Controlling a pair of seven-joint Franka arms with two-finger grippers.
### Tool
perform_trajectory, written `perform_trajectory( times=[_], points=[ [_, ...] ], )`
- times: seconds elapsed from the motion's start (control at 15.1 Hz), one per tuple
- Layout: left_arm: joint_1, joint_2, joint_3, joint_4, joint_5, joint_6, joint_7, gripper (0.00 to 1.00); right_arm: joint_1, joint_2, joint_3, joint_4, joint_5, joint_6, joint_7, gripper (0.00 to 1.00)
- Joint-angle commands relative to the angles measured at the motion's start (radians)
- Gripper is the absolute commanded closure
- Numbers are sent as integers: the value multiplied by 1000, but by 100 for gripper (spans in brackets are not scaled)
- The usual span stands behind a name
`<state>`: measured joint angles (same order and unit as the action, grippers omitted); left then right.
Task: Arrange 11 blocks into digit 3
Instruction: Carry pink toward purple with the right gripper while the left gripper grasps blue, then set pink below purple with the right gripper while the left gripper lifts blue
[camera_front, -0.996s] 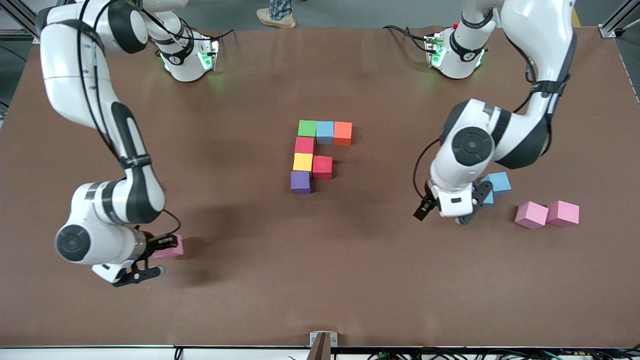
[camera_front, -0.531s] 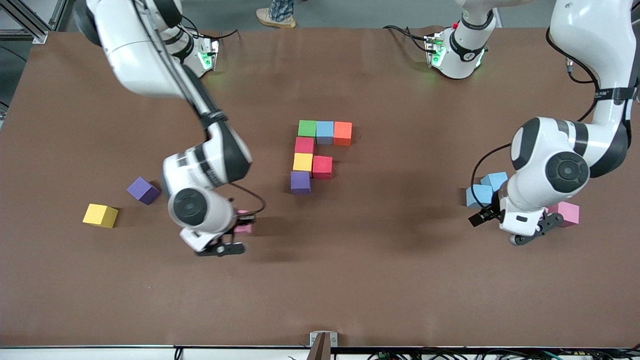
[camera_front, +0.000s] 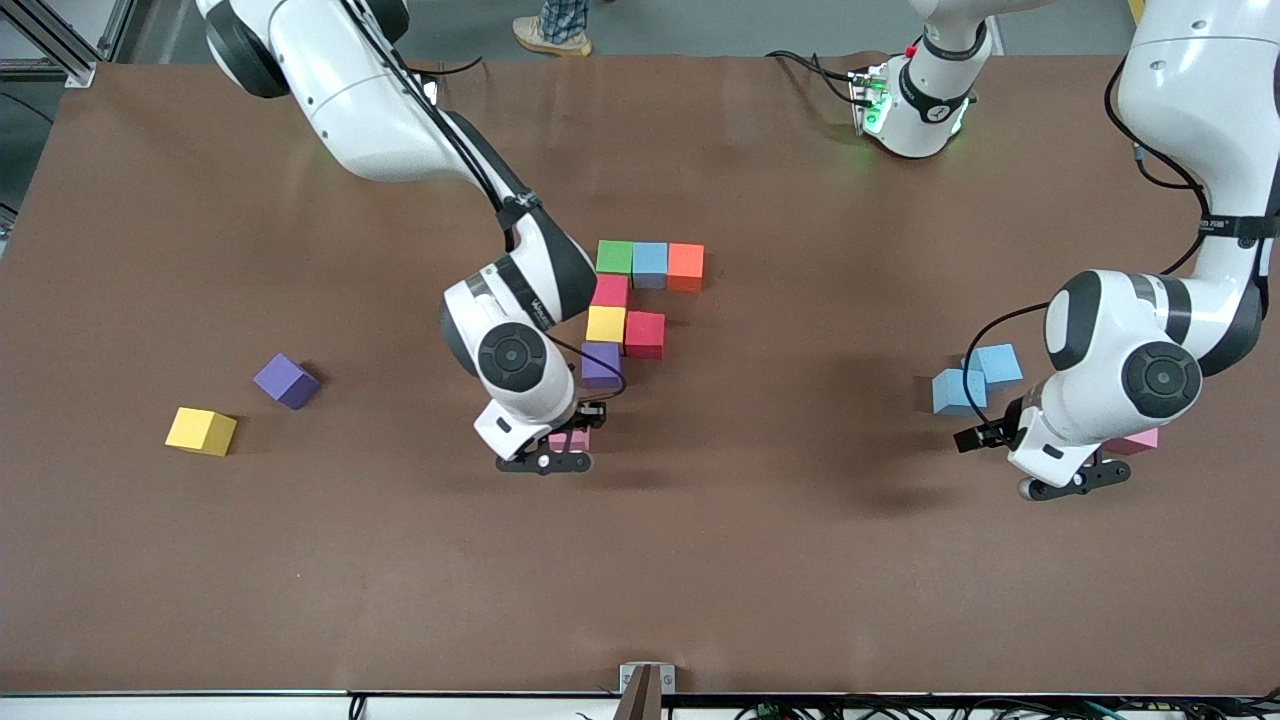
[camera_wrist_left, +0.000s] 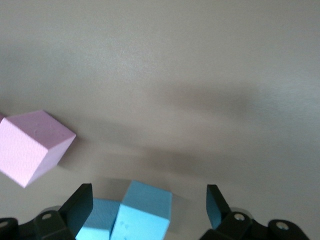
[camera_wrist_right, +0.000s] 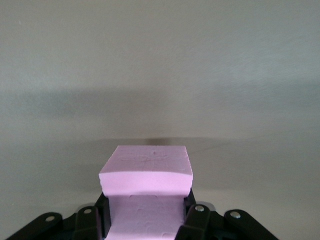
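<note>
Right gripper (camera_front: 562, 448) clenched on a pink foam cube (camera_wrist_right: 146, 172); in the front view only a sliver of the cube shows below the wrist, over bare table just nearer the camera than the purple cube (camera_front: 601, 364) of the partial figure. The figure: green cube (camera_front: 614, 257), light blue cube (camera_front: 650, 265) and orange cube (camera_front: 686, 267) in a row; a red cube (camera_front: 610, 291), yellow cube (camera_front: 605, 324), then the purple cube down one side; a second red cube (camera_front: 645, 334) beside the yellow one.

Left gripper (camera_wrist_left: 147, 210) released, jaws wide, over two loose light blue cubes (camera_wrist_left: 142, 215), cut off at the wrist view's edge. A second pink cube (camera_front: 1135, 440) is mostly hidden by the left arm. Loose yellow block (camera_front: 201, 431) and purple block (camera_front: 286, 381) lie toward the right arm's end.
</note>
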<state>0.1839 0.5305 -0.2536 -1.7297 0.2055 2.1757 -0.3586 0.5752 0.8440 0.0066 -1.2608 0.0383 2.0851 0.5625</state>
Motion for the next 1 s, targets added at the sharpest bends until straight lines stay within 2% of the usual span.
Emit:
perform_trajectory(
  times=[0.0,0.2,0.93],
  points=[
    [14,2,-9,-57,20,53,38,0,26,18,-8,-25,21,39,13,72],
    [16,2,-9,-89,20,56,147,1,38,32,-8,-28,49,41,13,72],
    [9,-11,-18,-182,28,67,159,0,67,26,-8,-94,72,78,11,69]
  ],
)
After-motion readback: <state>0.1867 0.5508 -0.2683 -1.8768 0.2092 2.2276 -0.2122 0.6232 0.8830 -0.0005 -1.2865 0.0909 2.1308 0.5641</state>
